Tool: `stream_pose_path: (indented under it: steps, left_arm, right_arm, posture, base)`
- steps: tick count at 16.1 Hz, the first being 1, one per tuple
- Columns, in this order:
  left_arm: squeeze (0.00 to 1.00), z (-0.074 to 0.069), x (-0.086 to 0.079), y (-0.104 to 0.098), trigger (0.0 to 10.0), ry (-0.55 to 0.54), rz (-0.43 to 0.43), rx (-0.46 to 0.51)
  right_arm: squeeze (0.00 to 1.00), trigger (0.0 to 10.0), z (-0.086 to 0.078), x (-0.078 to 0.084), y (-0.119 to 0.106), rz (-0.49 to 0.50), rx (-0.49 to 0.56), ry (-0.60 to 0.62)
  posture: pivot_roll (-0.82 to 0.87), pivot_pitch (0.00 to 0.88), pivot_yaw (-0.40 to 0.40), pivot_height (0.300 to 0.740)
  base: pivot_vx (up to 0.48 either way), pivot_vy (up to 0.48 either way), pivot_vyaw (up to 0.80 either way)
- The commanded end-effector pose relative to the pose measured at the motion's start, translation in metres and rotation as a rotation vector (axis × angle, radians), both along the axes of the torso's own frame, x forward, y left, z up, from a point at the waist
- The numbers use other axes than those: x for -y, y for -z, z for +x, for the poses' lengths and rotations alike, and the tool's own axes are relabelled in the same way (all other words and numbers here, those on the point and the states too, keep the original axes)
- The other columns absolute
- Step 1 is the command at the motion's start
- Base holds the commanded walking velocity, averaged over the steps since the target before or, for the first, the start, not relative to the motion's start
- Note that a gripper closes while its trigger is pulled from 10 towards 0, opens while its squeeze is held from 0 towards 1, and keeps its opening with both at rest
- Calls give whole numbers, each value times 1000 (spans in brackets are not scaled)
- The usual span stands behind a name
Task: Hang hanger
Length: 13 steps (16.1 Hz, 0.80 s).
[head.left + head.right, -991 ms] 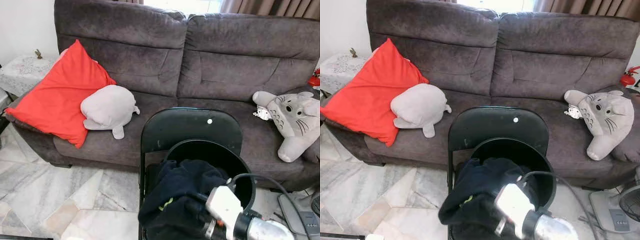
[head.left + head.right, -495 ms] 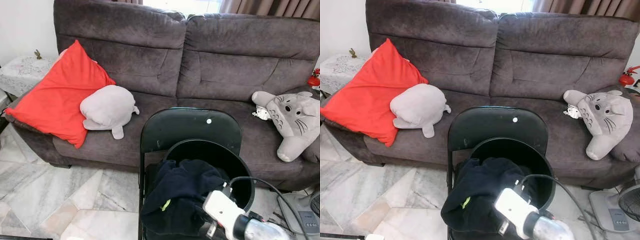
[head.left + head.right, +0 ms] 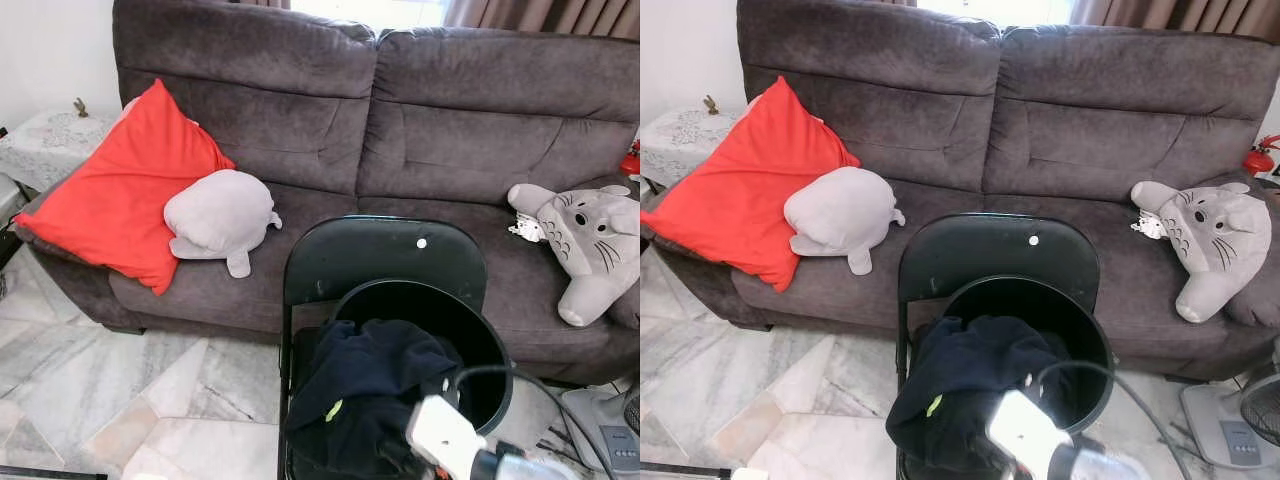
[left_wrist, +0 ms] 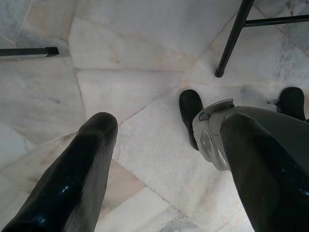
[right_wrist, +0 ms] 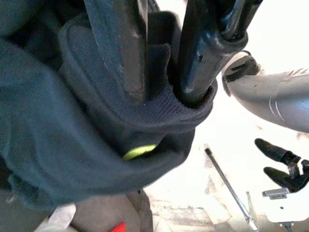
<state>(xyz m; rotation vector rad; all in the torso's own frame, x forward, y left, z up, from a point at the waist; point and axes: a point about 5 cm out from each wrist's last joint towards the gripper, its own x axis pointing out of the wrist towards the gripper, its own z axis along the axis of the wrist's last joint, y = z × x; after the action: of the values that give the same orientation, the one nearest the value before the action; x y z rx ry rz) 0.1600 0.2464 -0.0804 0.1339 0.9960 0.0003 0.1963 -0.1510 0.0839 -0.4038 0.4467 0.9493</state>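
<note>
While the right tool (image 5: 161,72) stays clenched on the dark navy knitted garment (image 3: 365,395) in the round black bucket (image 3: 478,340) at lower centre, no hanger can be made out; fabric snagging the rim could tip it. Left tool (image 4: 164,159) hangs released.

The sofa (image 3: 400,130) was dark grey-brown, its cushion (image 3: 115,195) bright red. A pale grey plush (image 3: 218,215) lay at the cushion's edge; another grey-and-white plush (image 3: 590,235) sat at the sofa's far end. The chair (image 3: 380,262) and bucket (image 3: 470,330) were black, the garment (image 3: 365,385) navy with a yellow-green fleck. The floor (image 3: 100,400) was pale veined marble.
</note>
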Motion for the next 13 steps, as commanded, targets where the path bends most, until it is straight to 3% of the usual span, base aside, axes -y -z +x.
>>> stream_pose_path:
  steps: [1, 6, 11, 13]
  left_arm:
    - [0, -5, -1, 2, 10000, 9, 7, -28]
    - [0, -5, 0, 2, 10000, 9, 5, -28]
    - [0, -5, 0, 2, 10000, 9, 4, -29]
    - [0, -5, 0, 2, 10000, 9, 1, -31]
  right_arm:
    - [0, 10000, 1, -1, -5, -15, 25, 10]
    - [0, 10000, 28, 9, -18, -67, 193, 228]
    - [0, 10000, 23, 3, -12, -64, 153, 230]
    - [0, 10000, 18, 7, 0, -136, 88, 230]
  posture:
    - [-131, 85, -21, 740]
    - [-131, 85, -22, 740]
    - [-131, 85, -23, 740]
    - [-133, 84, -22, 740]
  base:
    - [0, 0, 0]
    - [0, 0, 0]
    - [0, 0, 0]
    - [0, 0, 0]
